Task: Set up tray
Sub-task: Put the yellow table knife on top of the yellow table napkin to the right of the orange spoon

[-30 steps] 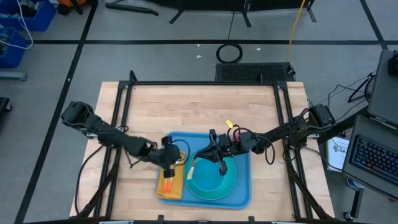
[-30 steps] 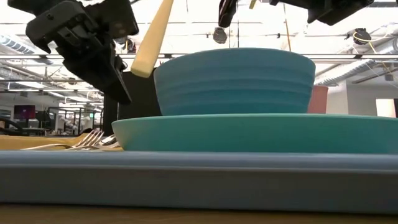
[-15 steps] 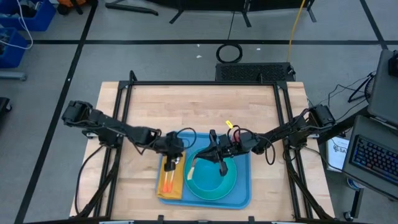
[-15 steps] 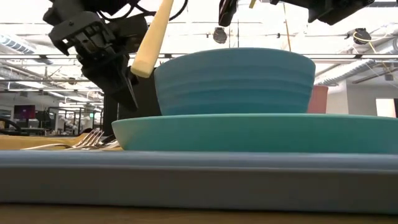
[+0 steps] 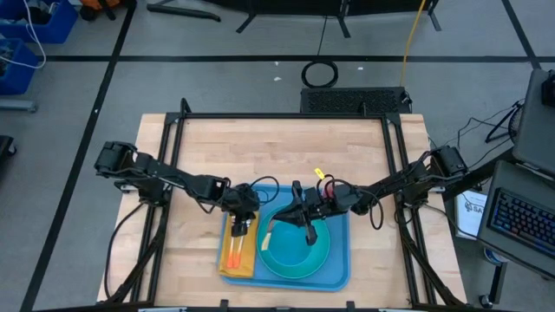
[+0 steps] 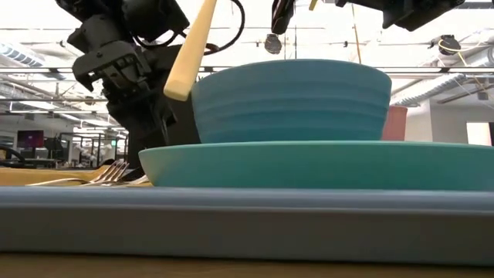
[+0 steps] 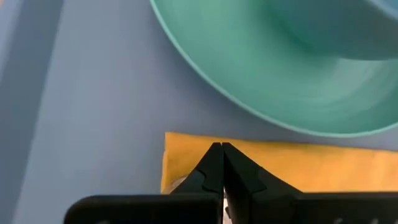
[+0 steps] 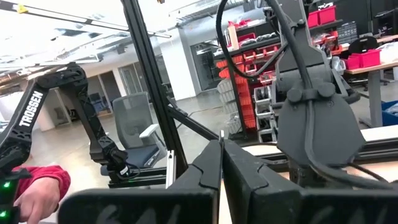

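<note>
The light-blue tray [image 5: 334,269] lies on the wooden table. On it stands a turquoise plate [image 6: 324,164] with a blue bowl [image 6: 292,100]. Left of the plate, a yellow napkin [image 5: 245,260] carries orange-handled cutlery [image 5: 234,250]; fork tines [image 6: 110,171] rest on it. My left gripper [image 5: 242,211] is shut and points down over the napkin's far end [image 7: 186,152]. My right gripper [image 5: 296,208] is shut above the bowl's far rim. A cream-handled utensil [image 6: 187,52] slants in the air beside it. My left gripper's shut fingertips [image 7: 222,149] stand over the napkin's far edge [image 7: 186,144]; whether they touch it I cannot tell. My right gripper holds the cream-handled utensil by its upper end, which the fingers hide. The handle [image 5: 268,236] slants down over the plate's left rim, its free end [image 6: 175,83] clear of everything.
A black frame [image 5: 286,115] runs around the tabletop. Bare wood [image 5: 277,152] lies beyond the tray, toward the far edge. In the right wrist view a person's hand in a red sleeve [image 8: 34,190] shows in the room beyond the table.
My left gripper has come down a little and turned over the napkin's far end, staying shut. More of the orange-handled cutlery now shows. The right gripper and the cream-handled utensil have kept still.
</note>
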`<state>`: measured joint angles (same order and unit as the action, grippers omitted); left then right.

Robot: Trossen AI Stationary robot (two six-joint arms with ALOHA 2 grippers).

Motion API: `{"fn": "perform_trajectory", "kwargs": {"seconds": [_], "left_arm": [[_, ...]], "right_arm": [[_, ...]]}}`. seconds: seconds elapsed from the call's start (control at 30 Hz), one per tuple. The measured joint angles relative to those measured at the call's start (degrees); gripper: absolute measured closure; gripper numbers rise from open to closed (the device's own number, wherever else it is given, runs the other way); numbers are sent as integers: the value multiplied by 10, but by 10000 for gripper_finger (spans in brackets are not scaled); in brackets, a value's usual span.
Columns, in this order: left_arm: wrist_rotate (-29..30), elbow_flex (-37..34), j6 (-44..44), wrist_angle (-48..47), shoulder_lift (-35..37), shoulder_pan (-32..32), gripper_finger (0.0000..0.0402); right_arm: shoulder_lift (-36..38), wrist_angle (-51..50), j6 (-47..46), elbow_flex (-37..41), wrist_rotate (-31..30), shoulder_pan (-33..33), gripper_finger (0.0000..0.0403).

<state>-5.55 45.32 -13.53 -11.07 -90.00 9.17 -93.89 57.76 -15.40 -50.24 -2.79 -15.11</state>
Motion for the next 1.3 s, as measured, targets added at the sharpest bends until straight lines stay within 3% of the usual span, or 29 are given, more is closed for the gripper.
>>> {"fn": "perform_trajectory", "kwargs": {"seconds": [0.17, 1.03, 1.3], "left_arm": [[-21, 0, 7, 17, -20, -9, 401], [-19, 0, -16, -2, -28, -9, 401], [7, 0, -34, -21, -27, -9, 401]], "right_arm": [[0, 1, 0, 0, 0, 0, 403], [0, -2, 2, 0, -1, 0, 403], [0, -2, 2, 0, -1, 0, 403]]}}
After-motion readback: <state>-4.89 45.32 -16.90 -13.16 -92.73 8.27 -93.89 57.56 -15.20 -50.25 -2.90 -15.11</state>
